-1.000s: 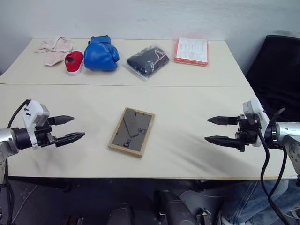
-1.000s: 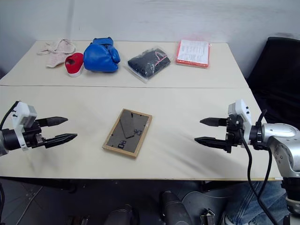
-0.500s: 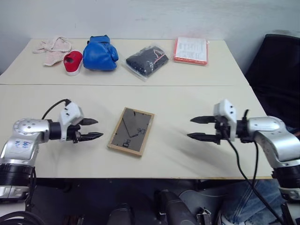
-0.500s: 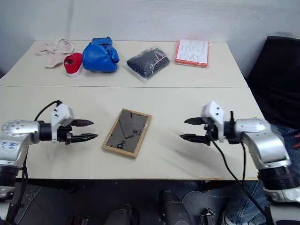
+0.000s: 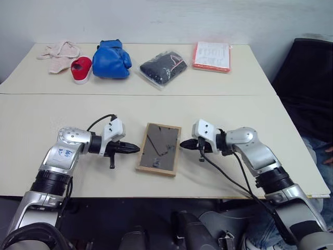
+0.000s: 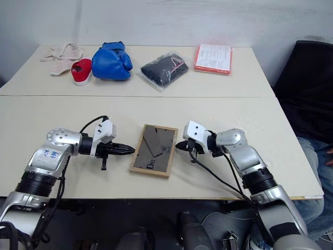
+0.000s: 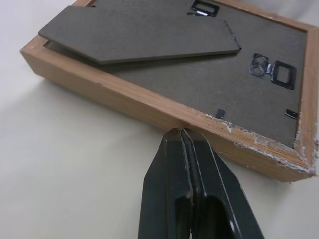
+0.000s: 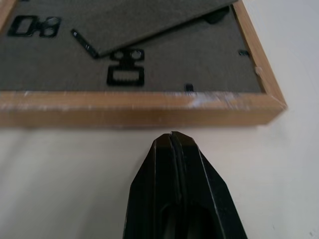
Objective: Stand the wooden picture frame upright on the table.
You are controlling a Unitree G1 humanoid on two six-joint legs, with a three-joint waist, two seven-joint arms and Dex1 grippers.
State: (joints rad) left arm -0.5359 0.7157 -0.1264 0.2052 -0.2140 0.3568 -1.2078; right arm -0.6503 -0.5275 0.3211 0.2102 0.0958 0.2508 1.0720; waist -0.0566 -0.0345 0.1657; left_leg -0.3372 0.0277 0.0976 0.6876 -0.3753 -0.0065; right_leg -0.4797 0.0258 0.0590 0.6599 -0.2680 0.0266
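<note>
Pressing in from either side, both hands have their black fingers pinched fully together and hold nothing. The left hand [image 5: 134, 149] points its tip at one long edge of the small rectangular light-wood picture frame [image 5: 159, 148]; in the left wrist view the tip [image 7: 182, 133] looks to be touching the wood. The right hand [image 5: 183, 146] points at the opposite long edge, and in the right wrist view its tip [image 8: 172, 135] sits just beside the border, with a sliver of the surface between them.

That frame lies flat, dark grey back upward, near the front of the cream-beige tabletop [image 5: 250, 112], its fold-out stand slightly lifted off the backing.

My judgement of the risks: squeezing with two pointed tips gives little purchase, so the frame could skid, twist or pop out sideways if the pushes are not directly opposed. Tipping it up this way may also drop it face down or let the stand fold shut, leaving it unable to stay upright.
</note>
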